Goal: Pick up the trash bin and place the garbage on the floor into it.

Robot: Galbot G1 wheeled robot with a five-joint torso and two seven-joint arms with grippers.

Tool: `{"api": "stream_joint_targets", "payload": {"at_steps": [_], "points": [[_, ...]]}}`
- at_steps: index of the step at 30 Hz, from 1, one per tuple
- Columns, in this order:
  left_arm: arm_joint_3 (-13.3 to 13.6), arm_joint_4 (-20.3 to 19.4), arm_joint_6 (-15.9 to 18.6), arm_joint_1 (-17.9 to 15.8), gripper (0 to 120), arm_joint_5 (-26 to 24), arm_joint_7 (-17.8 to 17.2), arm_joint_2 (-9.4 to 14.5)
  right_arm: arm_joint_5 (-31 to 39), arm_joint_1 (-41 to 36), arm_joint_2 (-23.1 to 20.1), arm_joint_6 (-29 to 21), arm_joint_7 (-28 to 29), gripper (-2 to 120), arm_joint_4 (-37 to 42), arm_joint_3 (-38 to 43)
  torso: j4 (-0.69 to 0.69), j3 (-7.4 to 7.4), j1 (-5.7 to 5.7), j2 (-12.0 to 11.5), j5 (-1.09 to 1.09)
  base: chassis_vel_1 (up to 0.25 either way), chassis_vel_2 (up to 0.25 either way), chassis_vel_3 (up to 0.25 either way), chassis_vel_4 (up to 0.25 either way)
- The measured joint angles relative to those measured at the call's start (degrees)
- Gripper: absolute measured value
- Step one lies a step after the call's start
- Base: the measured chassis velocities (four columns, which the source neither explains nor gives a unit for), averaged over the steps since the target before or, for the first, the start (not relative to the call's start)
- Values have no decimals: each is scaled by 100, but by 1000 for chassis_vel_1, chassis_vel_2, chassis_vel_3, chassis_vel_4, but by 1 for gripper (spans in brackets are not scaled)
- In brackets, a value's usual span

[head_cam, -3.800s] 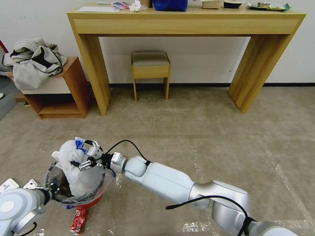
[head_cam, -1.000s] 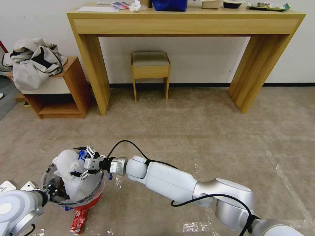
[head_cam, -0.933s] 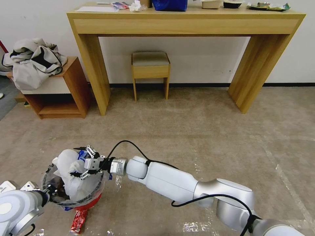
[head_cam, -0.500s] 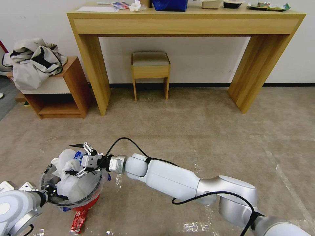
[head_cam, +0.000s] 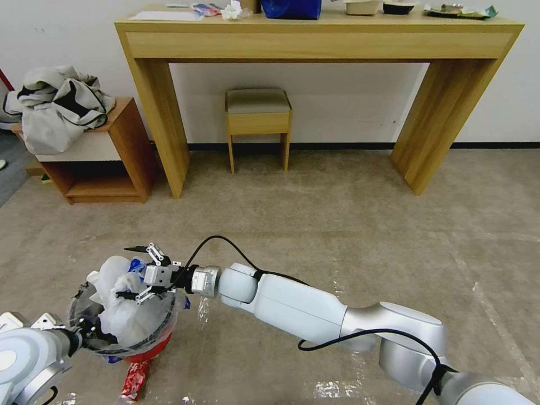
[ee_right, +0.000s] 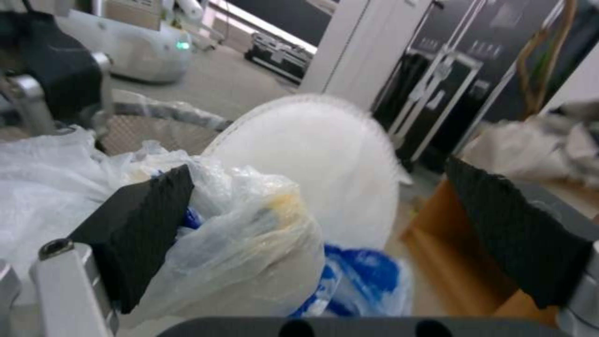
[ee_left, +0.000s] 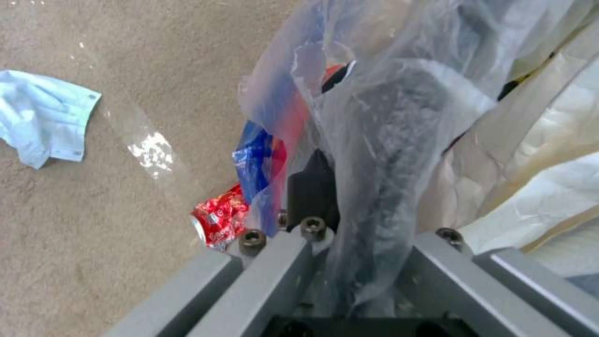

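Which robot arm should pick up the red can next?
Probably the right. The right gripper is open and free above the trash bin, while the left gripper is shut on the bin's rim, holding it. The red can lies on the floor beside the bin.

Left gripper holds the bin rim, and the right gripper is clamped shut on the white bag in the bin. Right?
Not quite. The right gripper has its jaws wide open over the white bag; the right wrist view shows both pads spread apart. The left gripper does hold the bin by its rim.
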Motion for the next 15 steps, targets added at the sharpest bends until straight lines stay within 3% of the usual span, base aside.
{"api": "stream_joint_targets", "payload": {"at_steps": [2, 4, 15], "points": [[10, -15, 0, 5, 0, 7, 0, -14, -20, 12, 3, 8, -124, 100, -63, 23, 0, 0, 0, 0, 0, 0, 0, 0, 0], [20, -49, -1, 21, 0, 23, -1, -37, -555, 145, 77, 98, -338, 100, -253, 132, 0, 0, 0, 0, 1, 0, 0, 0, 0], [43, -91, 6, 36, 0, 65, 0, -51, -277, 545, 64, -208, -618, 100, -447, -215, 0, 0, 0, 0, 0, 0, 0, 0, 0]]}}
